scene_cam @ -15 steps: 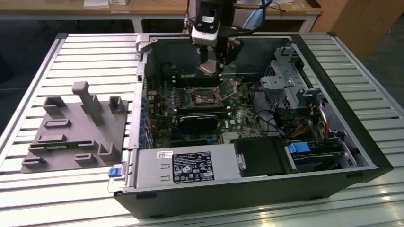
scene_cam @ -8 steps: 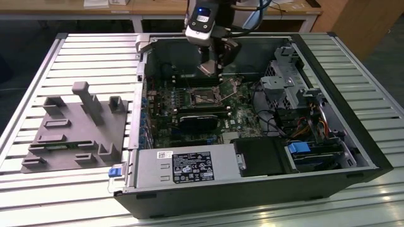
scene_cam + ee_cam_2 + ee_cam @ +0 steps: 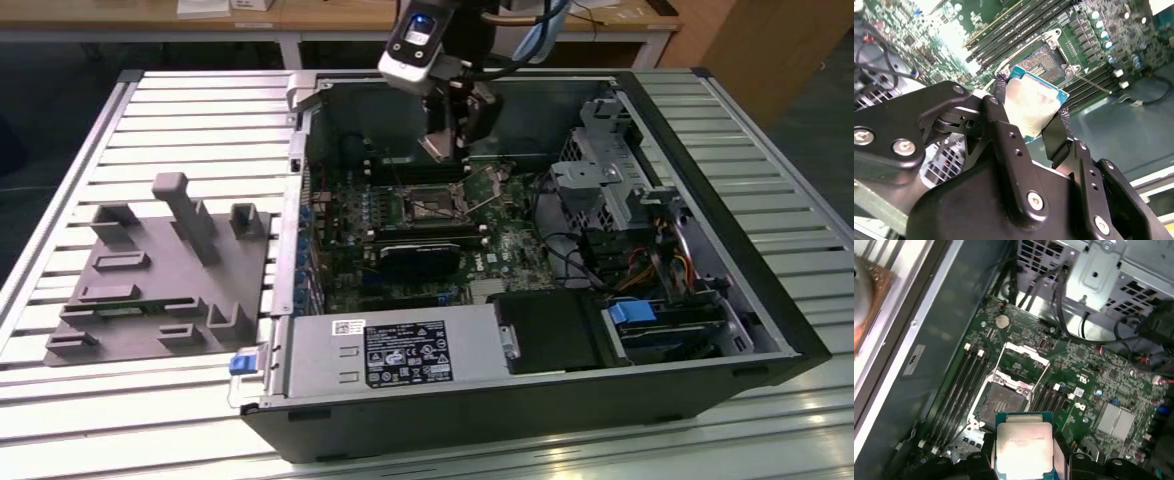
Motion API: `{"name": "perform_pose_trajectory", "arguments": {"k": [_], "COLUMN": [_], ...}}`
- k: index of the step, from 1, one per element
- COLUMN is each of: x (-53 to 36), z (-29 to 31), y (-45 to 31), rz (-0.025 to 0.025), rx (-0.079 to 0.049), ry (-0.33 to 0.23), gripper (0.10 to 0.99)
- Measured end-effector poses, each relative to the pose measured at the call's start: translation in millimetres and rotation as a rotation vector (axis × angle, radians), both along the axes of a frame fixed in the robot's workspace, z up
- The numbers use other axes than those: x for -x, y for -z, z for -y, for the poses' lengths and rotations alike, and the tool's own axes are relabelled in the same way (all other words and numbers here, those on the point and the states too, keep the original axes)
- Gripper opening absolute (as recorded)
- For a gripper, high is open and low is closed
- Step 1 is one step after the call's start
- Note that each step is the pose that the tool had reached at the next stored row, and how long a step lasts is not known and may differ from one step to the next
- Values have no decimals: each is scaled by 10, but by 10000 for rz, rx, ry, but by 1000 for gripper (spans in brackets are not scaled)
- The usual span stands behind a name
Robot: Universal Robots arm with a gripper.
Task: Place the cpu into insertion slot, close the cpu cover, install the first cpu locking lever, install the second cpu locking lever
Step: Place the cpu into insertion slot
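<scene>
The black end effector (image 3: 1030, 102) pinches the silver-topped square cpu (image 3: 1024, 447) by its edges, underside free, above the dark square insertion slot (image 3: 1002, 402).

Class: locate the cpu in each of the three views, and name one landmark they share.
Exterior view: cpu held above the insertion slot.
Second wrist view: cpu clamped in the gripper.
First wrist view: cpu close to the insertion slot.
Shared landmark: the empty insertion slot.
</scene>
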State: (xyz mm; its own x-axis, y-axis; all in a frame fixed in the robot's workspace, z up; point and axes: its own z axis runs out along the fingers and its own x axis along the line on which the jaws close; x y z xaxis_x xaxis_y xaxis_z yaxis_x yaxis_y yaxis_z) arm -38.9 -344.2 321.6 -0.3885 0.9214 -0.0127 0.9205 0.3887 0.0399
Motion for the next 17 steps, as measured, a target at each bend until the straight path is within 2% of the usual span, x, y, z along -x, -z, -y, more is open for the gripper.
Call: {"name": "perform_pose_trajectory", "arguments": {"k": [13, 17], "x": [0, 0], "z": [0, 0], "y": [41, 75], "rz": [-1, 0], "rx": [1, 0], "ry": [2372, 3091], "gripper": [541, 541]}}
